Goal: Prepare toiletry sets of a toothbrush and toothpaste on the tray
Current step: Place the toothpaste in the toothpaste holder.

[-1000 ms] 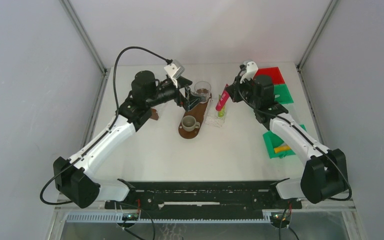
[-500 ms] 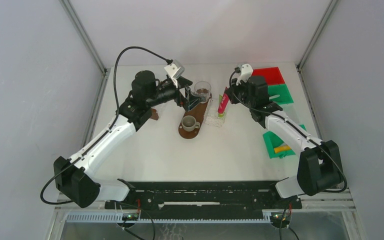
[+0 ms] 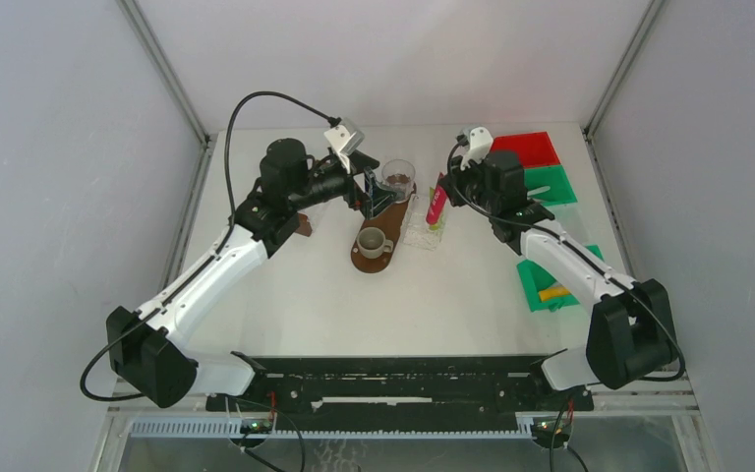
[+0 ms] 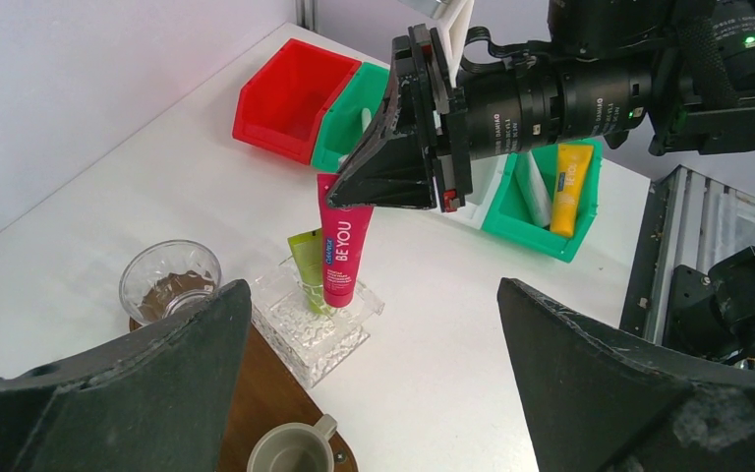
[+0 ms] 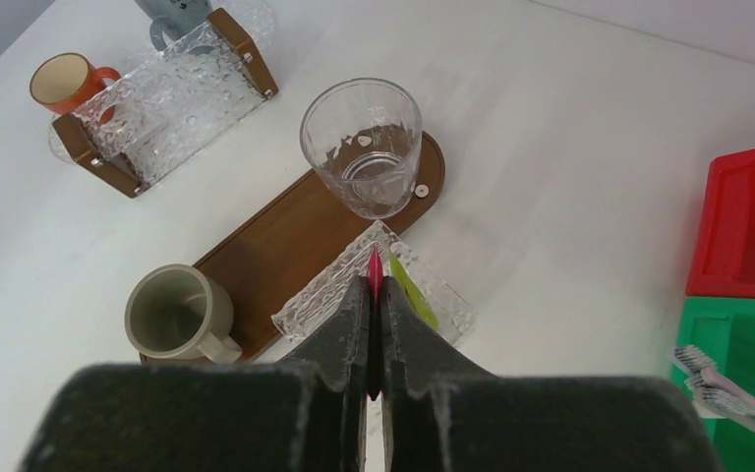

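the pink tube (image 4: 342,251) is a glossy magenta squeeze tube with a flat crimped top. white letters down its side read "be you", and the smaller line beside them is too fine to read. it hangs upright, pinched at the crimp by the right gripper (image 4: 354,192), whose fingers are nearly closed on it. its lower end is inside the glass dish (image 4: 305,329), just beside the wooden tray (image 5: 275,241). the green tube (image 4: 307,265), lime with no legible print, leans in the same dish, touching the pink one. the left gripper (image 4: 374,393) is spread wide with nothing in it. a yellow tube (image 4: 570,187) in a green bin (image 4: 511,221) carries writing too small to read.
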Robot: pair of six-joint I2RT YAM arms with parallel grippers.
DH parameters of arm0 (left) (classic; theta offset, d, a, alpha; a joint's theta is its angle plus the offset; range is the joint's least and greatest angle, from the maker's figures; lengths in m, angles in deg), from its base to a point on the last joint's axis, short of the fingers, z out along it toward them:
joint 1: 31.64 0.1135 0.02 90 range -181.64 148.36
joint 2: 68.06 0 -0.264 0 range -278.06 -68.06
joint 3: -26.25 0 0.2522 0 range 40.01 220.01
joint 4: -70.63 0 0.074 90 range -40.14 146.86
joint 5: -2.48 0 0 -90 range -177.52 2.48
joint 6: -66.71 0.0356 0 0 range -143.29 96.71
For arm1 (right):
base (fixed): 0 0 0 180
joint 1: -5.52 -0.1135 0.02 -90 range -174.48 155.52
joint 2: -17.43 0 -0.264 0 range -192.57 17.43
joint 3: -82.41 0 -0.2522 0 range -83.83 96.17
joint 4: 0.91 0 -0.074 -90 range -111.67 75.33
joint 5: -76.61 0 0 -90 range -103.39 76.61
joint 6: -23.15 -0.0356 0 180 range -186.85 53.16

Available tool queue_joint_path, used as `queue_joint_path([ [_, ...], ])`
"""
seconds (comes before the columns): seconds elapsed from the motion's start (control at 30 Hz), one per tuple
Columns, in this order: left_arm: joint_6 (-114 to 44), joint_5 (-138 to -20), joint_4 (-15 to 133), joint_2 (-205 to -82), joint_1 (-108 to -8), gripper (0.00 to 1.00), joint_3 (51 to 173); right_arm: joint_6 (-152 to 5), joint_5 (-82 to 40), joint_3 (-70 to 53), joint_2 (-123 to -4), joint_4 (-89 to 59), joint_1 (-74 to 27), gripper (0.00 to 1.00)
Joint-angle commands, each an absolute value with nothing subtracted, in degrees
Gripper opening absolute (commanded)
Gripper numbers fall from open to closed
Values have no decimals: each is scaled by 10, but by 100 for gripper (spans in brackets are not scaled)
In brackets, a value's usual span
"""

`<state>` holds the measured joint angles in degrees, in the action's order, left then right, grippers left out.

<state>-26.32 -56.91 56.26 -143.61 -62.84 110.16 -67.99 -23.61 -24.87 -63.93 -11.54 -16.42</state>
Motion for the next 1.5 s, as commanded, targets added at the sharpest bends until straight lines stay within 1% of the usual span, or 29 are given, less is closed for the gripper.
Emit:
queue_joint_path([
  [0.0,-265,-556,584,-1435,-625,99,1102,-672,-238,-247,-600,-95,-171,0],
  [0.3,-267,-552,585,-1436,-624,99,1102,-670,-230,-267,-596,-92,-172,0],
  [0.83,-267,-551,585,-1440,-624,99,1104,-660,-232,-267,-646,-58,-172,0],
  [1.3,-265,-553,586,-1438,-624,100,1102,-623,-216,-268,-707,-42,-199,0],
  [1.37,-264,-553,585,-1438,-625,99,1102,-621,-214,-274,-710,-35,-201,1],
  [1.47,-265,-553,585,-1438,-624,99,1102,-621,-214,-282,-714,-28,-203,7],
])
